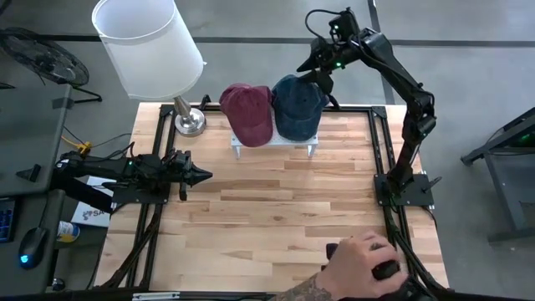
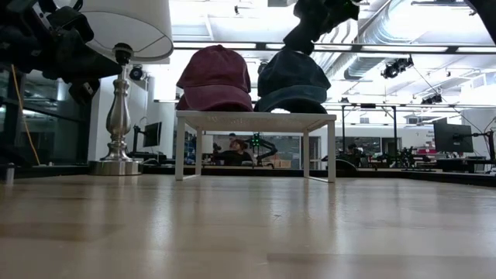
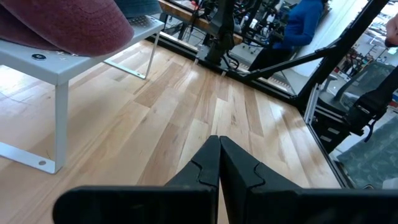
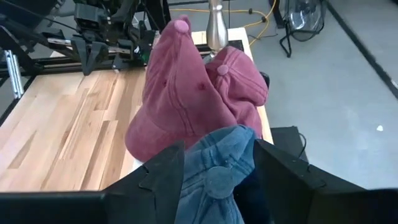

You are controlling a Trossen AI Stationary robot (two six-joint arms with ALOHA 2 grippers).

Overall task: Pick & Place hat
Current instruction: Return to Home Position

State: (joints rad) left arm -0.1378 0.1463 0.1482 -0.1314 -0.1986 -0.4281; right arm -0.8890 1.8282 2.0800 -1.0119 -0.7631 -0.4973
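A maroon cap (image 1: 248,113) and a blue denim cap (image 1: 297,104) sit side by side, brims down, on a low white stand (image 2: 256,118) at the table's far edge. My right gripper (image 1: 322,82) hangs open just over the blue cap (image 2: 293,77). In the right wrist view its fingers stand on either side of that cap's crown (image 4: 214,168), with the maroon cap (image 4: 180,93) beyond. My left gripper (image 1: 205,175) waits shut near the table's left edge, pointing right, its fingertips (image 3: 219,140) closed together above the boards. My right gripper comes down from above at a slant, one finger (image 4: 165,168) on each side of the blue cap's crown near its top button (image 4: 219,182). I cannot tell whether the fingers touch the cloth. The cap rests on the stand.
A lamp with a white shade (image 1: 146,42) and a silver base (image 1: 189,121) stands at the far left corner, beside the maroon cap. A person's hand (image 1: 359,263) rests on a dark object at the near right edge. Bare wooden boards (image 1: 284,209) fill the table's middle.
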